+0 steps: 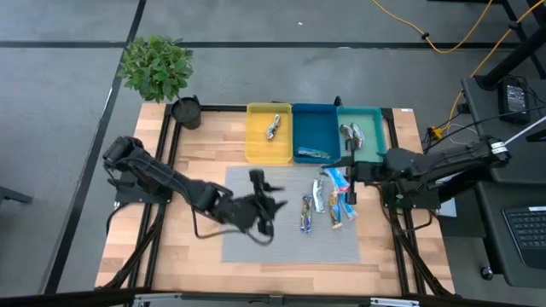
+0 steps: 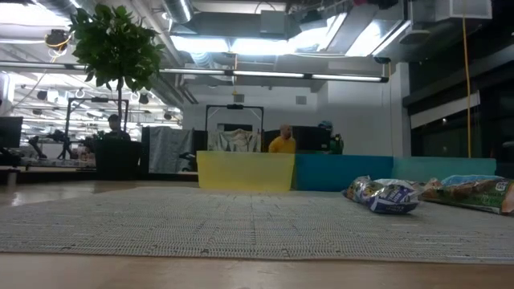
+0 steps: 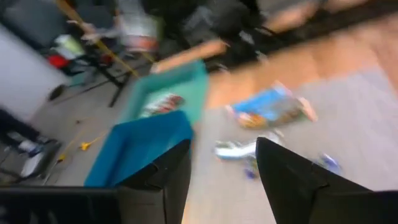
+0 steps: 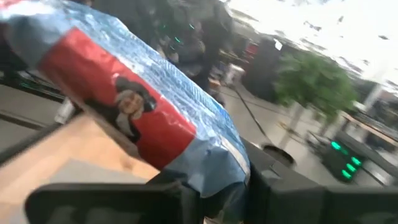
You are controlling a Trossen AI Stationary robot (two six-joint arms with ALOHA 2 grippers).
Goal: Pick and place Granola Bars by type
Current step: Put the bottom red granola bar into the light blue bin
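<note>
Several granola bars [image 1: 320,203] lie loose on the grey mat, two of them at the right of the low view [image 2: 385,195]. One silver bar [image 1: 273,126] lies in the yellow tray, one [image 1: 312,154] in the blue tray, and others [image 1: 351,132] in the teal tray. My right gripper [image 1: 348,170] hovers above the mat's far right part, just in front of the teal tray, shut on a blue-white bar with a red panel [image 4: 124,106]. My left gripper [image 1: 271,203] hangs over the middle of the mat, open and empty [image 3: 224,155]. My right gripper pinches the blue-white and red bar between its two fingers at one end [image 4: 214,177]. The rest of the bar sticks out past the fingertips, tilted. It looks lifted clear of the mat, since the low view shows no gripper at table height.
The yellow tray [image 1: 256,145], blue tray [image 1: 299,119] and teal tray [image 1: 375,119] stand side by side along the far edge. A potted plant [image 1: 158,68] stands at the far left corner. The mat's left and near parts [image 1: 256,247] are bare.
</note>
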